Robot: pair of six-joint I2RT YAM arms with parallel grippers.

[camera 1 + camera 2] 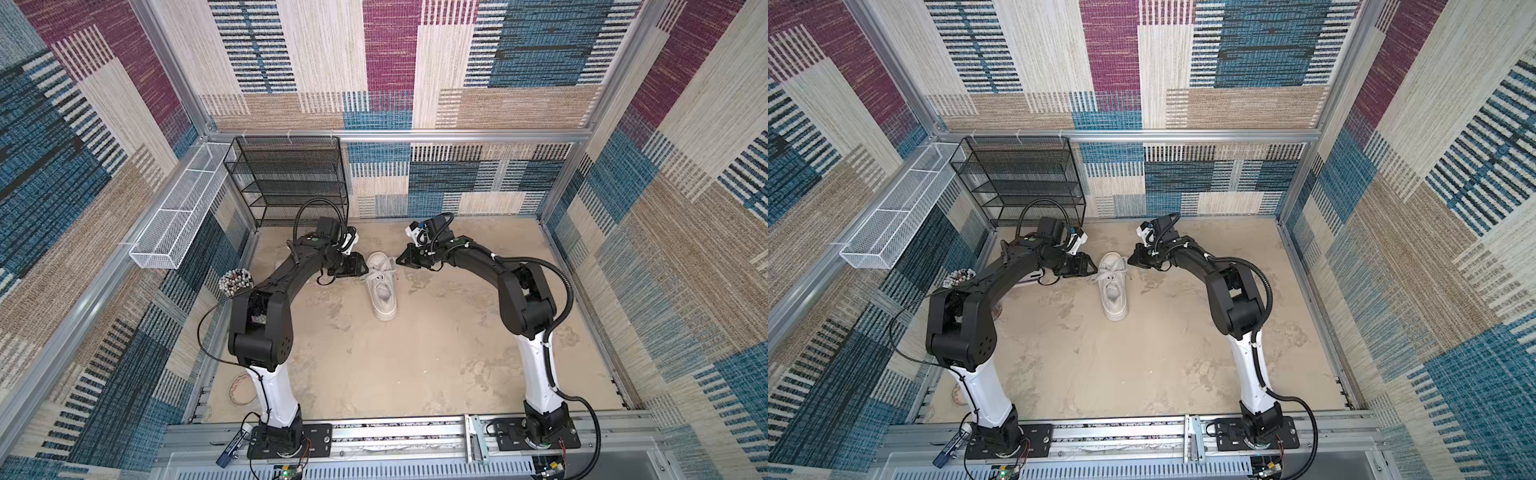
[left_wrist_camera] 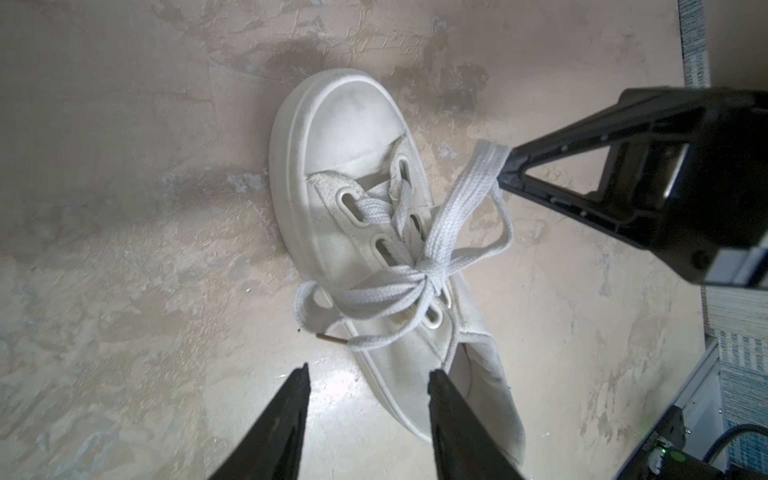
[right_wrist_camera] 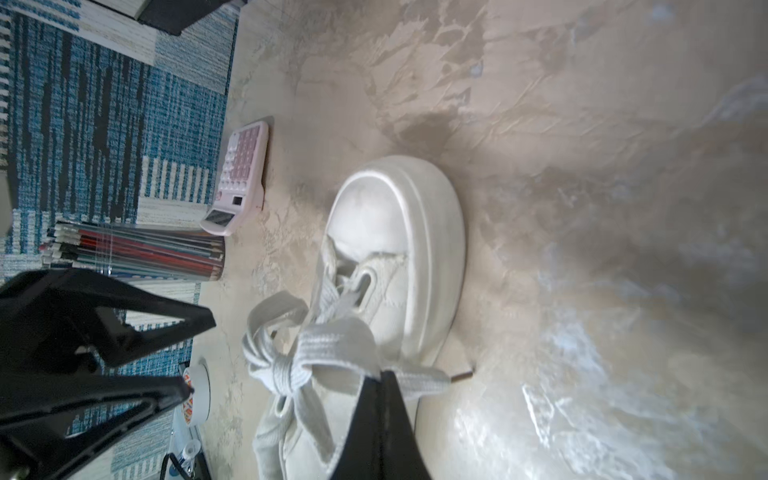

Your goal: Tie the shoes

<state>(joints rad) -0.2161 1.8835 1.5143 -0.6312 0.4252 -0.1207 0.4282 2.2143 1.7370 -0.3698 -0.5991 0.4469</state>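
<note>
Standing on its sole, the white sneaker (image 1: 381, 286) is seen toward the back of the beige table (image 1: 415, 365), between the two grippers, with its toe turned to the back wall and its heel to the arm bases. The laces (image 2: 453, 216) are gathered into a knot over the upper eyelets, and loops are spread to either side of it. The right gripper (image 2: 505, 174) is closed on a flat band of lace that is drawn out from the knot to that side of the shoe; in the right wrist view its pressed-together fingers (image 3: 370, 424) are seen with the lace pinched at their tip. The left gripper (image 2: 370, 372) is held just beside the other side of the sneaker, its fingers apart and nothing gripped between them. A lace end (image 2: 328, 337) with a dark tip is laid on the table near it. A pink calculator (image 3: 243, 174) and a clear holder of pencils (image 3: 137, 253) are found on the left part of the table, and a black mesh shelf (image 1: 291, 183) is set at the back left.
</note>
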